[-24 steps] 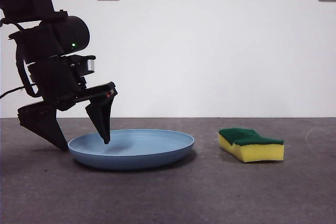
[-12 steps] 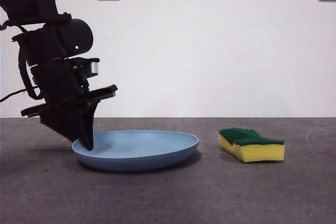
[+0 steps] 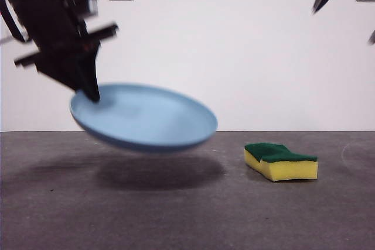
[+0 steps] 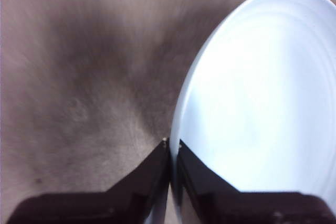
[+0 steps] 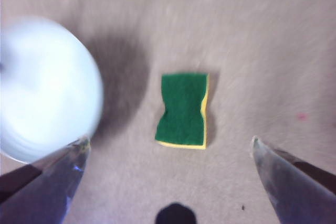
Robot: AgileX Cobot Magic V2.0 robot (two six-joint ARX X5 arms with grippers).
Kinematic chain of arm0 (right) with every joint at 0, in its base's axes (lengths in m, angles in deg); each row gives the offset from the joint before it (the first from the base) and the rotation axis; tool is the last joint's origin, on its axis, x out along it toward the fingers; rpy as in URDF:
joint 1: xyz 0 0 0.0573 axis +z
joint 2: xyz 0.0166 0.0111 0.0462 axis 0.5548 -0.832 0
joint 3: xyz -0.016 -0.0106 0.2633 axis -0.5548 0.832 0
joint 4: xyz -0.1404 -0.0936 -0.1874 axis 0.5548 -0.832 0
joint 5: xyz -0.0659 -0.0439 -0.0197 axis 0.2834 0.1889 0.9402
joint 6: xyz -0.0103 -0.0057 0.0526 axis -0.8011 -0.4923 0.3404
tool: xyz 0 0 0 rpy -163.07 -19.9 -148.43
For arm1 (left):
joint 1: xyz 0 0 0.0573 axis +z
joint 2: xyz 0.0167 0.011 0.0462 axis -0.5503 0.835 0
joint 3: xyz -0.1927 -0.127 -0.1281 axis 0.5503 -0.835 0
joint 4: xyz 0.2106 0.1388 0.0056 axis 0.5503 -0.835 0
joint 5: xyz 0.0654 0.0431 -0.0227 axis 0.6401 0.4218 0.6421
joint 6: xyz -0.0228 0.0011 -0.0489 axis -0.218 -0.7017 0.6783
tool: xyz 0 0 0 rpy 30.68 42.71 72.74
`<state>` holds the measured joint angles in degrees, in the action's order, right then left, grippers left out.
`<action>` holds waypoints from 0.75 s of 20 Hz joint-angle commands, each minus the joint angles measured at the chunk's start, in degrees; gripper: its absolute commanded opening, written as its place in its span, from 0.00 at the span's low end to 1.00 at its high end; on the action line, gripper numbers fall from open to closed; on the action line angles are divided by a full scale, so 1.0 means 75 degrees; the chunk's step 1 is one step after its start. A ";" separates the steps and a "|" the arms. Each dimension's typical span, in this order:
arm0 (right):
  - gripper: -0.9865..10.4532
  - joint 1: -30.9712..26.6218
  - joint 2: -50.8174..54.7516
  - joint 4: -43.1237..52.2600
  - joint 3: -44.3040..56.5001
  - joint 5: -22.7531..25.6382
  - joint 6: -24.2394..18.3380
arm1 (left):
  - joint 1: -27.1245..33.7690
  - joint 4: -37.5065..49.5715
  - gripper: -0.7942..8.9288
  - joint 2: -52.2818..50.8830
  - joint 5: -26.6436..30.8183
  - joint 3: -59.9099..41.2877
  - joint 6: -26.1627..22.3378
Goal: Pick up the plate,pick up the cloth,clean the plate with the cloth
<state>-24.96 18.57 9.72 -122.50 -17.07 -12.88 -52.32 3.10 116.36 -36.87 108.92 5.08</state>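
While our left gripper (image 4: 170,148) pinches the rim of the large, shallow, round light-blue plate (image 3: 146,118), jaws nearly together, the plate hangs clear of the dark grey table (image 3: 187,203), tilted with its free edge lower. Stiff, smooth and likely slippery, it could pivot from one edge hold. Our right gripper (image 5: 168,150) hovers spread wide above the small yellow foam sponge with a dark green scouring top (image 5: 182,109) (the task's cloth), lying flat on the table well apart from the plate. Soft and light, we judge it best squeezed across its narrow wavy waist, its long axis running between our jaws.
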 commanded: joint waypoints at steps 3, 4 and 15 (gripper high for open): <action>0.52 0.0860 -0.1533 -0.0093 -0.0799 0.1105 -0.0597 | -0.0026 -0.0201 0.07 -0.0831 0.0003 -0.0073 -0.0105; 0.49 0.1075 -0.1915 -0.0146 -0.1032 0.1367 -0.0778 | -0.0026 -0.0236 0.07 -0.0962 0.0000 -0.0073 -0.0105; 0.49 0.1582 -0.4613 0.0210 -0.1545 0.1795 -0.0970 | -0.0026 -0.0618 0.07 -0.1116 0.0003 -0.0073 -0.0277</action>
<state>-13.33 -15.50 11.03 -134.08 -3.79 -19.70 -52.32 -1.79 107.88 -36.85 108.92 3.51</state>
